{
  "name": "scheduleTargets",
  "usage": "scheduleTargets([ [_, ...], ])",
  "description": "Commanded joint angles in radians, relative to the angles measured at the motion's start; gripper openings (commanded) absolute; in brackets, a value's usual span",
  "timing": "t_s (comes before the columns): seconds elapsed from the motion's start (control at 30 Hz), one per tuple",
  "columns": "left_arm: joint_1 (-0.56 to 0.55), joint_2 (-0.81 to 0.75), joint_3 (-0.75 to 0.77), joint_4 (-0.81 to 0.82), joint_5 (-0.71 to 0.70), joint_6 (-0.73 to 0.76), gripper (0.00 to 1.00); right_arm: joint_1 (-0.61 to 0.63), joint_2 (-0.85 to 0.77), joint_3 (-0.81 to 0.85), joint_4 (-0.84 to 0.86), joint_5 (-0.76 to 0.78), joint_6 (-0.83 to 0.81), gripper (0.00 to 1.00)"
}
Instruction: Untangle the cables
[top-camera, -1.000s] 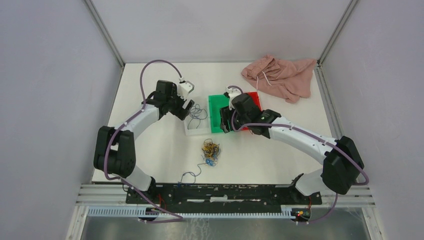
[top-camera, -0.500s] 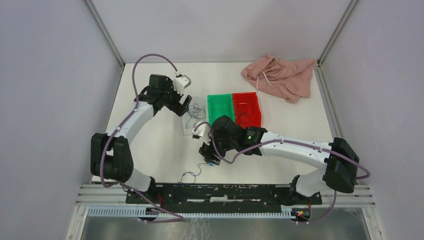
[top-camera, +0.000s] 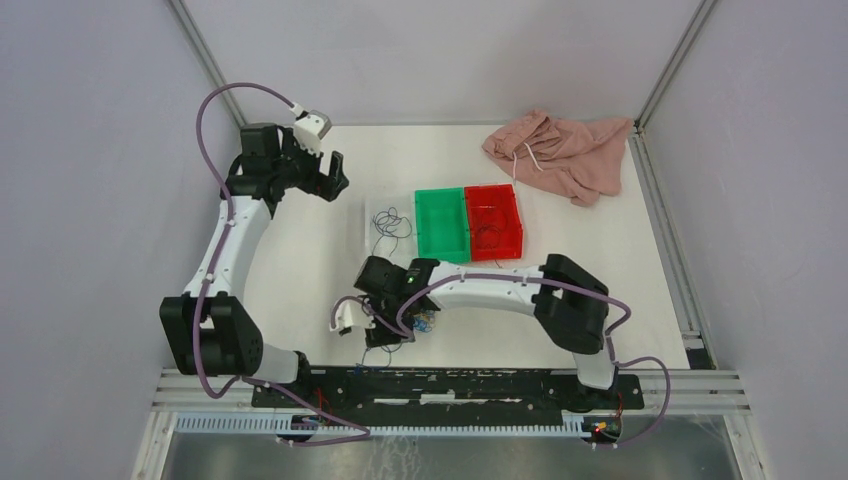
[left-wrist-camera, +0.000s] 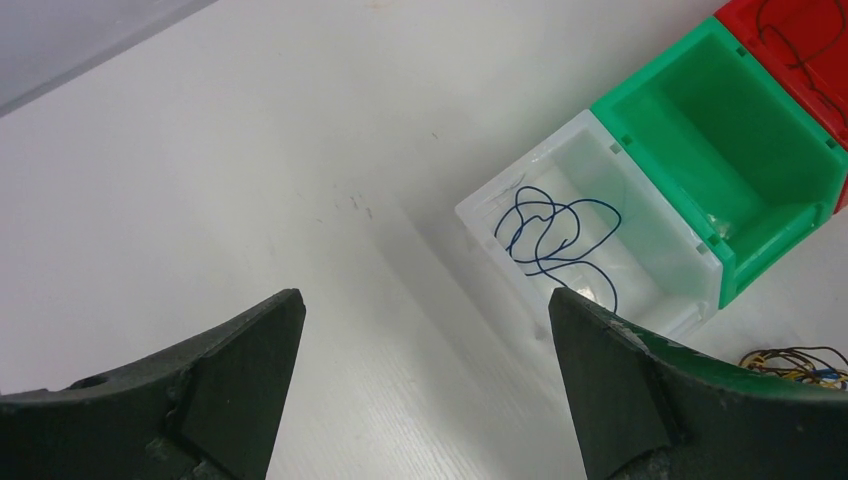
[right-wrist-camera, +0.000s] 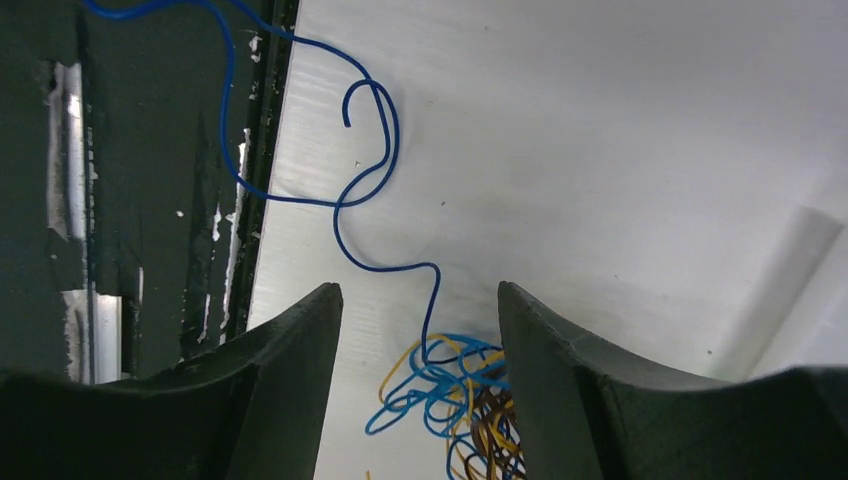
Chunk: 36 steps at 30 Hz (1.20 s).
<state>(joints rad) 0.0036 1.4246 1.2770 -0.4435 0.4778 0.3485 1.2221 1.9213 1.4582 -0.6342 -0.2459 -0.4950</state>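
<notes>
The tangled cables (right-wrist-camera: 478, 405), blue, yellow and brown, lie on the table near the front edge, partly under my right arm in the top view (top-camera: 426, 320). One loose blue wire (right-wrist-camera: 365, 190) trails from the clump towards the black front rail. My right gripper (right-wrist-camera: 420, 292) is open and low over the clump's edge, a finger on each side of the blue wire; it also shows in the top view (top-camera: 384, 330). My left gripper (left-wrist-camera: 425, 300) is open and empty, high at the far left (top-camera: 335, 182). A blue cable (left-wrist-camera: 550, 232) lies in the white bin. A dark wire (left-wrist-camera: 790, 35) lies in the red bin.
The white bin (top-camera: 371, 246), green bin (top-camera: 440, 228) and red bin (top-camera: 512, 215) stand side by side mid-table. A pink cloth (top-camera: 562, 150) with a white drawstring lies at the back right. The black rail (right-wrist-camera: 150, 200) runs along the table's front edge.
My right arm has swung from the bins down and left to the cable clump near the front edge. My left arm has drawn back from the white bin towards the far left.
</notes>
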Motion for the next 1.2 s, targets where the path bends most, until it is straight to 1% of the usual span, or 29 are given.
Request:
scheduleTargets([
  [0.0, 0.003, -0.034, 0.037, -0.02, 0.043, -0.052, 0.99, 0.022, 0.075, 0.102, -0.077, 0.048, -0.093, 0.65],
  [0.1, 0.004, -0.042, 0.038, -0.012, 0.041, -0.052, 0.99, 0.025, 0.112, 0.127, -0.083, 0.108, -0.093, 0.63],
  [0.23, 0.004, -0.051, 0.048, -0.005, 0.037, -0.055, 0.99, 0.025, 0.137, 0.128, -0.079, 0.13, -0.093, 0.58],
  [0.3, 0.004, -0.057, 0.052, -0.006, 0.039, -0.057, 0.99, 0.024, 0.139, 0.124, -0.069, 0.141, -0.085, 0.48],
  [0.37, 0.004, -0.062, 0.058, -0.007, 0.043, -0.055, 0.99, 0.025, 0.138, 0.125, -0.059, 0.149, -0.075, 0.31],
  [0.47, 0.004, -0.066, 0.092, -0.03, 0.05, -0.05, 0.99, 0.015, 0.098, 0.119, -0.009, 0.164, -0.019, 0.1],
  [0.53, 0.005, -0.067, 0.127, -0.068, 0.068, -0.031, 0.99, -0.009, 0.058, 0.108, 0.036, 0.136, 0.036, 0.01],
  [0.7, 0.006, -0.092, 0.166, -0.135, 0.12, 0.008, 0.99, -0.122, -0.071, 0.001, 0.237, 0.026, 0.27, 0.01],
  [0.87, 0.006, -0.138, 0.134, -0.226, 0.253, 0.079, 0.99, -0.21, -0.215, -0.208, 0.519, -0.059, 0.512, 0.0],
  [0.93, 0.006, -0.161, 0.11, -0.293, 0.319, 0.156, 1.0, -0.228, -0.252, -0.269, 0.603, -0.07, 0.569, 0.0],
  [1.07, 0.006, -0.221, 0.04, -0.422, 0.423, 0.291, 1.0, -0.254, -0.296, -0.345, 0.701, -0.089, 0.666, 0.0],
  [1.17, -0.006, -0.253, -0.01, -0.54, 0.479, 0.453, 0.99, -0.266, -0.324, -0.387, 0.775, -0.094, 0.726, 0.0],
])
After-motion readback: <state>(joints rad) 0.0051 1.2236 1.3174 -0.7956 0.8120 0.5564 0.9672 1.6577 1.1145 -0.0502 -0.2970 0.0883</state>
